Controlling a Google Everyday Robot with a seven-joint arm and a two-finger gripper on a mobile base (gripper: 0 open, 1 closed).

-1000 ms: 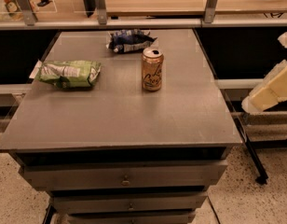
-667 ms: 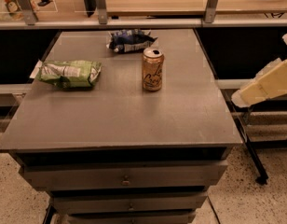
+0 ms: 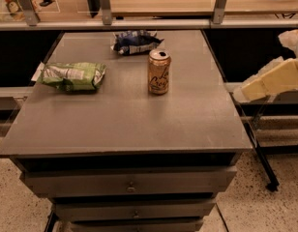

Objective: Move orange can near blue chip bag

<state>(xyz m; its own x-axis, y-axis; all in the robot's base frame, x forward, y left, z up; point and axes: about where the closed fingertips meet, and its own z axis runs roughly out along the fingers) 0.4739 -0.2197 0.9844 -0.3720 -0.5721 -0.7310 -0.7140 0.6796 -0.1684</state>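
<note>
The orange can [image 3: 159,72] stands upright on the grey table [image 3: 129,120], right of centre toward the back. The blue chip bag [image 3: 135,42] lies wrinkled at the table's back edge, a short gap behind and left of the can. My gripper [image 3: 246,92] comes in from the right as a cream-coloured piece. It hangs just off the table's right edge, level with the can and well to its right. It holds nothing that I can see.
A light green chip bag [image 3: 72,76] lies at the table's left side. A counter with metal rail posts [image 3: 106,6] runs behind the table. Drawers [image 3: 129,183] sit under the tabletop. A dark leg [image 3: 262,163] stands on the floor at the right.
My gripper has moved left, in toward the table's right edge. The can and both bags have not moved.
</note>
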